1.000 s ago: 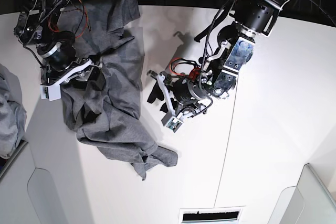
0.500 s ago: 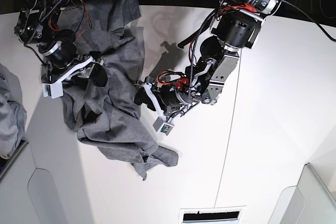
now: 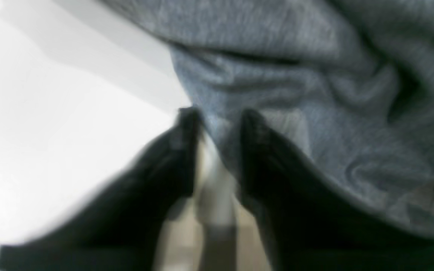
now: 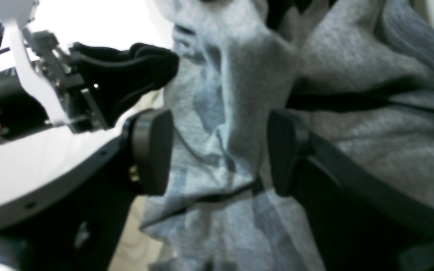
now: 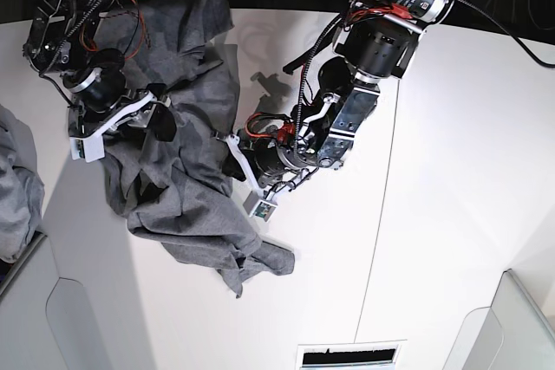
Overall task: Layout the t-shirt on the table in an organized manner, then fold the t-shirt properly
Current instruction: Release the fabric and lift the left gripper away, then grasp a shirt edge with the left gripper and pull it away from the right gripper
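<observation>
The t-shirt [image 5: 182, 153] lies crumpled on the left part of the white worktop [image 5: 451, 171], bunched in deep folds, one end reaching the far edge and the other trailing toward the near side in a twisted tail. A paler heap of cloth [image 5: 16, 188] sits at the worktop's left edge, apart from the shirt.

The left tool [image 5: 232, 160] is down at the shirt's right border, about halfway along its length. In the left wrist view, blurred, its two dark fingers [image 3: 256, 150] stand close together with a narrow slot between them; a fold of grey cloth [image 3: 217, 128] runs into that slot, and the left tool [image 3: 217, 120] is still closing on the shirt's edge, with bare worktop [image 3: 51, 131] to one side.

The right tool [image 5: 160, 119] sits over the shirt's upper left part. In the right wrist view its two pads [image 4: 153, 150] stand wide apart, released, with a ridge of the t-shirt [image 4: 220, 143] rising between them and not pinched by either. The same view shows the left tool [image 4: 156, 71] beyond, at the far cloth edge.

A thin dark seam [image 5: 377, 214] crosses the worktop right of the left arm.
</observation>
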Tool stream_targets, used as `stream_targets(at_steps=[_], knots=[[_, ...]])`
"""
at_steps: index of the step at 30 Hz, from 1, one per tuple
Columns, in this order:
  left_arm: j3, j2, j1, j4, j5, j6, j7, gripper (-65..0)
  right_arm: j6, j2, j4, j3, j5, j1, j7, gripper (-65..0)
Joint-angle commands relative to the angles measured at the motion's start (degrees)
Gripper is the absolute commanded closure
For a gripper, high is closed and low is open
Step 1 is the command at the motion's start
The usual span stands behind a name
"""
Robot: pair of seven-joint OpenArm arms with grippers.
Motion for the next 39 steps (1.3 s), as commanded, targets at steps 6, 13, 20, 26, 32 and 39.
stream_targets(at_steps=[6, 13, 20, 26, 32, 39], knots=[[-0.1, 0.4, -1.6, 1.0, 2.0, -5.3, 0.4, 0.0, 0.0, 0.4, -0.2, 0.0, -3.2, 0.6, 2.3, -38.8], [-7.3, 0.1, -2.0, 9.0, -4.3, -9.9, 7.4, 0.0, 0.0, 0.4, -1.7, 0.1, -4.2, 0.6, 4.0, -38.8], [-10.9, -7.0, -1.9, 18.4, -11.4, -11.9, 12.5, 0.0, 0.0, 0.7, -1.7, 0.1, -4.3, 0.6, 4.5, -38.8], [-10.9, -14.6, -1.1, 24.3, -16.3, -11.9, 16.0, 0.0, -4.8, 3.3, -3.5, 0.1, -9.3, 0.6, 8.2, -38.8], [-10.9, -21.9, 2.1, 30.4, -20.2, -11.9, 17.4, 0.0, -5.4, 4.5, -11.8, 0.0, -9.4, 0.8, 11.9, -33.4], [-10.9, -22.6, 3.9, 31.6, -20.8, -12.5, 17.4, 0.0, -3.3, 5.8, -7.8, 0.0, -3.2, 0.7, 11.0, 0.0]])
